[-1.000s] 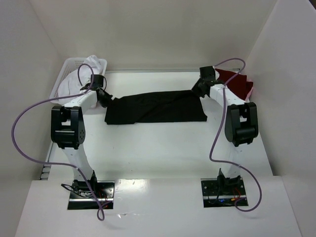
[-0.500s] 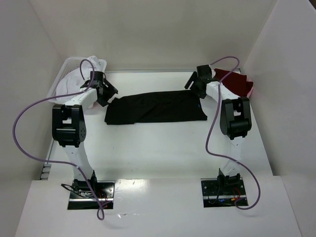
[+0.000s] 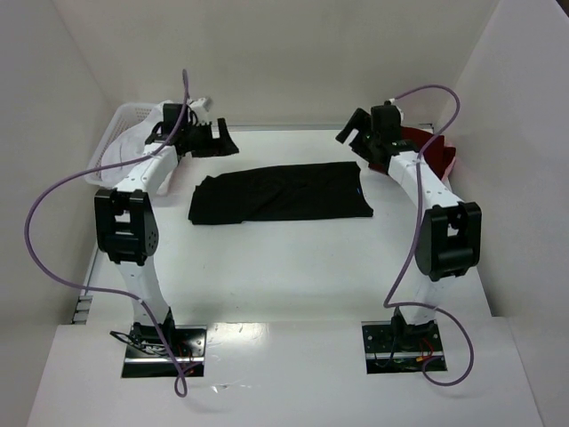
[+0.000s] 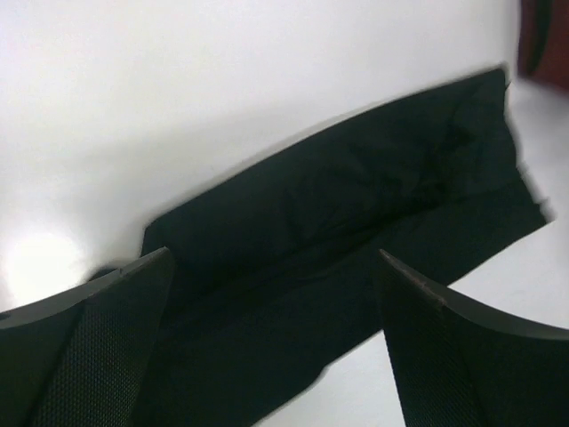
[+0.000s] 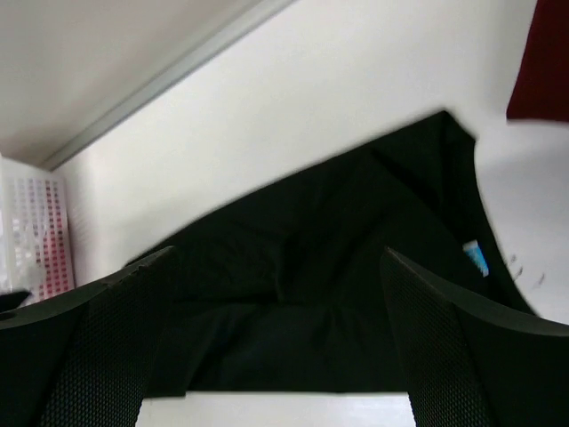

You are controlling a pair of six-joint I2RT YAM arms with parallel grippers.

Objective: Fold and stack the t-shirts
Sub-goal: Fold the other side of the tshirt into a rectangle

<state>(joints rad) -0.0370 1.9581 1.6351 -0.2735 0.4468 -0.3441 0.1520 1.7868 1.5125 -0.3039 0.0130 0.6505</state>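
A black t-shirt [image 3: 280, 191] lies flat on the table, folded into a long strip. Its blue neck label [image 5: 477, 258] shows at the right end. My left gripper [image 3: 216, 142] hangs open above and behind the strip's left end, holding nothing. In the left wrist view the black t-shirt [image 4: 356, 222] lies below the spread fingers of the left gripper [image 4: 274, 258]. My right gripper [image 3: 354, 140] is open above the right end, clear of the cloth. In the right wrist view the right gripper [image 5: 277, 253] is empty over the black t-shirt [image 5: 338, 267]. A dark red t-shirt [image 3: 436, 153] lies at the back right.
A white lattice basket [image 3: 120, 120] with white cloth in it stands at the back left, behind the left arm. The basket [image 5: 36, 231] also shows at the left of the right wrist view. White walls close in the table at the back and both sides.
Both grippers have opened and let go of the black t-shirt's ends, then lifted up and back from it. The shirt stays flat on the table.
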